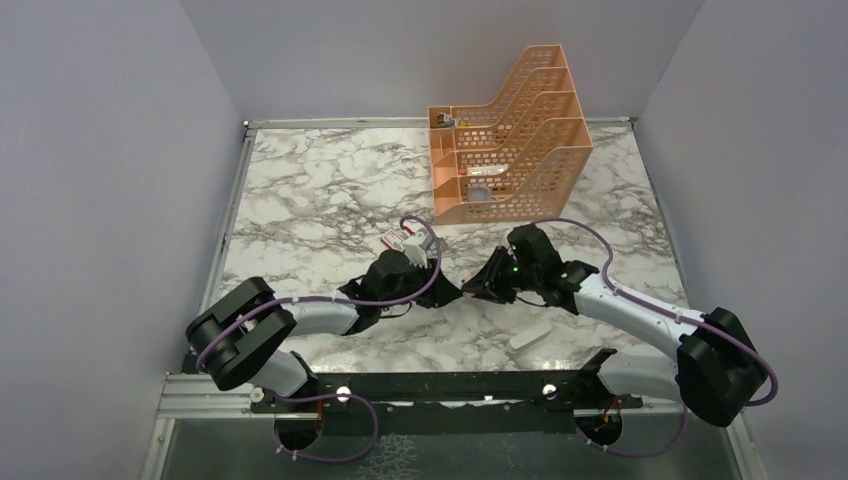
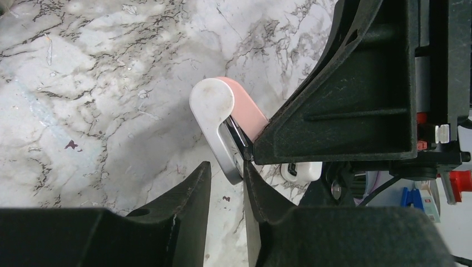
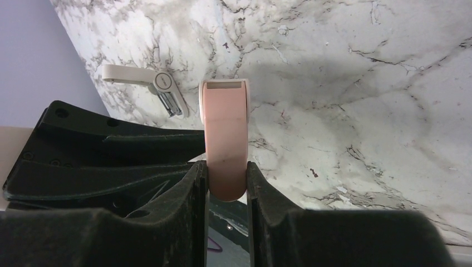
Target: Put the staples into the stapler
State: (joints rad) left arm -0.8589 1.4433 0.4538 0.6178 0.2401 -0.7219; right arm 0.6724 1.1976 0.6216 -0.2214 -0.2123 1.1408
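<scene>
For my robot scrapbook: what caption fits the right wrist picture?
Right tool pinches a pink stapler over the marble table.

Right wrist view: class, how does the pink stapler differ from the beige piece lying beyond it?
The pink stapler is clamped between the fingers of the right tool; the beige piece lies free on the marble table. The stapler is broad and pink; the beige piece is slim, with bare metal at one end. Both are elongated.

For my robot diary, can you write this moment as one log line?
right hand: shut on pink plastic stapler | left hand: at its metal end, grip unclear
</scene>
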